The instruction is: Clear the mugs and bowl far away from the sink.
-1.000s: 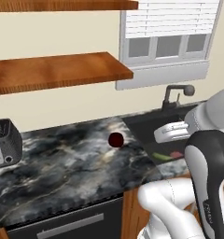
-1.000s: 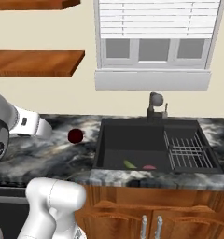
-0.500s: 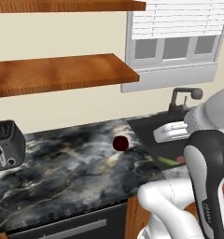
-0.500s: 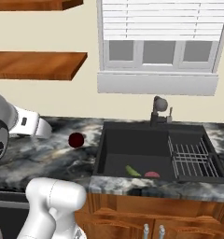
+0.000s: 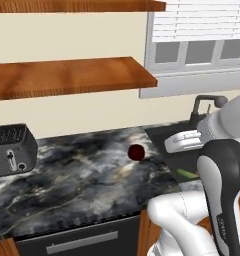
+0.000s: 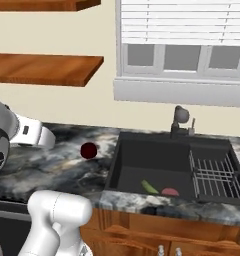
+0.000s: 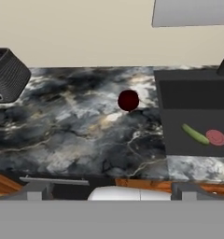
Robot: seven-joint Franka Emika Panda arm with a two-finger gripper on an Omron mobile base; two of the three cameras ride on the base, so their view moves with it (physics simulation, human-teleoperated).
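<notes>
- Since a sec ago, both base views are showing the whole scene sliding: the base is driving, cams moving w/ it; the dark red ball (image 5: 136, 152) itself isn't shifting on the counter (image 5: 82, 175), only its spot in the pic.
- Left base view: red ball is sitting on the marbled counter, just left of the sink (image 5: 167, 137) edge, well apart from the toaster (image 5: 12, 150) at far left. White arm is rising at lower right, hiding most of the basin; the faucet (image 5: 204, 102) is poking up behind it. Two wood shelves (image 5: 72, 77) are hanging above the counter, window (image 5: 197, 50) at upper right.
- Right base view: same ball (image 6: 88, 150) is standing near the sink's (image 6: 152, 165) left wall, on the counter (image 6: 52, 165). This side is showing the basin inside, which the left one can't: a green veg (image 6: 149, 187) and a red round item (image 6: 169, 192) lying on the sink floor, touching or nearly so, plus a wire rack (image 6: 214, 175) in the right part. Faucet (image 6: 180, 120) at the back rim.
- Hand view: cam is looking down over the counter (image 7: 62, 135); ball (image 7: 128, 100) is lying well ahead of the gripper, a bit right of centre, far from contact. Green veg (image 7: 195, 134) and red item (image 7: 216, 137) are showing in the sink (image 7: 193, 98) at right, toaster (image 7: 9, 74) at upper left.
- Gripper: jaws are standing fully wide, holding nothing; fingertips aren't clear in the pics.
</notes>
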